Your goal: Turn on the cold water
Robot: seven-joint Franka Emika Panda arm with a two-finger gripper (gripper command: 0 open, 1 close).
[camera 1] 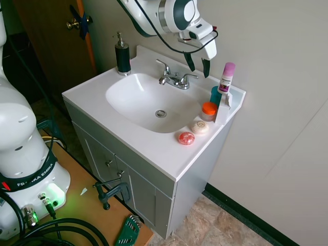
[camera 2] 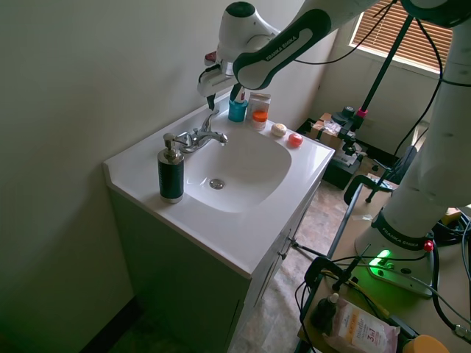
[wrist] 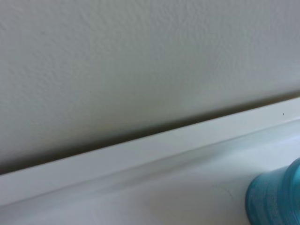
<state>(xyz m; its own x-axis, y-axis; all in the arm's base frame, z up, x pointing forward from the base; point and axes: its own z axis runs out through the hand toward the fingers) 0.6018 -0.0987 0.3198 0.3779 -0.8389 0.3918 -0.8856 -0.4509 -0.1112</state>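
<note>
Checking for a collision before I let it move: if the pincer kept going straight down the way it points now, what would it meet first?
Probably the right-hand lever of the faucet: the open pincer hangs just above it. Depth is unclear, so it may instead land on the sink counter behind.

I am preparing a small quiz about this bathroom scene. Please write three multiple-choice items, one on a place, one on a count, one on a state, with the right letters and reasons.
1. Where does the black soap pump bottle stand?
A. on the counter left of the chrome two-lever faucet
B. inside the white oval sink basin
C. beside the round orange soap

2. How many levers does the faucet have?
A. one
B. two
C. three

3. How is the robot's end effector?
A. shut on the right-hand lever
B. open, above the right-hand chrome lever
C. resting in the basin

Answers: 1 A, the first exterior view shows the bottle on the rim left of the faucet. 2 B, one lever on each side of the spout. 3 B, the fingers are apart and hold nothing.
</note>
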